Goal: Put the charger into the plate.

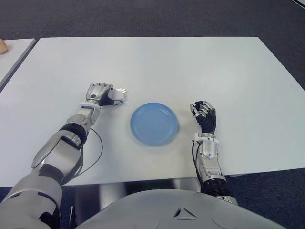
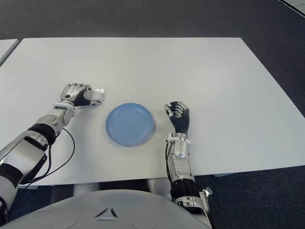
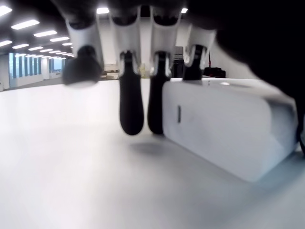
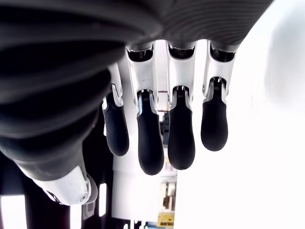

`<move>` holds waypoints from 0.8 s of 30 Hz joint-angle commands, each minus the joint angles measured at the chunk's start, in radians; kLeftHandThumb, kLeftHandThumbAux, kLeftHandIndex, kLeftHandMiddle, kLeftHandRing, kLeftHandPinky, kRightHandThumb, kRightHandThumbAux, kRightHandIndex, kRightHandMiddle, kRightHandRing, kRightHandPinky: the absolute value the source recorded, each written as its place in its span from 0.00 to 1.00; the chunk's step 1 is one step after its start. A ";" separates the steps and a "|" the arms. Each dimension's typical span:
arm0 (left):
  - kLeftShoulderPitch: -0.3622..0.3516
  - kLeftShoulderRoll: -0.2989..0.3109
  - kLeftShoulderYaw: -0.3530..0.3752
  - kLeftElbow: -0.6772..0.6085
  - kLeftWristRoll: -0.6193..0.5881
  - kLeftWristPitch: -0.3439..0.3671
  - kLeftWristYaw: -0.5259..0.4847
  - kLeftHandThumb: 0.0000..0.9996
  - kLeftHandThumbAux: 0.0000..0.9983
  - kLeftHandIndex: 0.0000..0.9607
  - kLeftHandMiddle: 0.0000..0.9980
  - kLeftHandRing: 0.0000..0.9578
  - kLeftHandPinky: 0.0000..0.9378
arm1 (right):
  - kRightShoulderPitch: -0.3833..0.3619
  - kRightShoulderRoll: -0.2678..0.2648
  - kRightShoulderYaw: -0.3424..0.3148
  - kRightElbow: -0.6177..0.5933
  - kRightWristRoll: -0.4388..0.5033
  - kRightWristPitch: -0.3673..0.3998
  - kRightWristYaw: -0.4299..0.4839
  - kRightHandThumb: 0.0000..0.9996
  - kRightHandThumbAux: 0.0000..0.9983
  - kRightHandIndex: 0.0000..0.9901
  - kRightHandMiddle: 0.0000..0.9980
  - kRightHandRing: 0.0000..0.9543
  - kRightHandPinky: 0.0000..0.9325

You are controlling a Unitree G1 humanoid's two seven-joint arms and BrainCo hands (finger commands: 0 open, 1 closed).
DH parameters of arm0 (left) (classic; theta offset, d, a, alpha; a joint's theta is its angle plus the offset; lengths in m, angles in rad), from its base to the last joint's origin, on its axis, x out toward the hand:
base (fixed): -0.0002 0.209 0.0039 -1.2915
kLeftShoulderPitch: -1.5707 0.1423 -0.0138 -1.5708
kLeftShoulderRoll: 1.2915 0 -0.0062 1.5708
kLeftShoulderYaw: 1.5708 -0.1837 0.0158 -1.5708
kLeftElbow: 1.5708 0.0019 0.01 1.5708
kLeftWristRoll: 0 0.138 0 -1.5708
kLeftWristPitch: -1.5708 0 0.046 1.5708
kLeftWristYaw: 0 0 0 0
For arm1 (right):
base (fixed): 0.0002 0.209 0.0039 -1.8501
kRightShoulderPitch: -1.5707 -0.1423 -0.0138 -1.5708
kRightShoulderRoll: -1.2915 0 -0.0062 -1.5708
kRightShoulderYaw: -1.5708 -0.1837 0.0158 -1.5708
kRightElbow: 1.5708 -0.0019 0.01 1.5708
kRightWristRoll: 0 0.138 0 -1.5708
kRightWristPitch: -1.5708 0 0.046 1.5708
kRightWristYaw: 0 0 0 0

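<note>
The white charger [image 1: 118,95] is held in my left hand [image 1: 102,93], which is shut around it just left of the plate, with the metal prongs [image 1: 124,89] sticking out toward the right. In the left wrist view the charger [image 3: 224,126] is a white block low over the white table [image 1: 157,67], with my fingers [image 3: 131,102] curled down beside it. The blue plate [image 1: 154,124] sits at the table's middle front with nothing in it. My right hand [image 1: 204,114] shows just right of the plate, fingers [image 4: 150,138] curled and holding nothing.
A second white table [image 1: 12,57] adjoins at the far left, with a small peach-coloured object [image 1: 2,46] at its edge. A black cable [image 1: 97,149] loops off my left forearm. Dark carpet surrounds the tables.
</note>
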 commanded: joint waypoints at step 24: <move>0.033 0.029 0.036 -0.055 -0.047 -0.062 -0.004 0.85 0.67 0.41 0.54 0.89 0.88 | -0.001 0.001 -0.002 0.011 -0.007 0.001 -0.010 0.71 0.73 0.43 0.59 0.63 0.64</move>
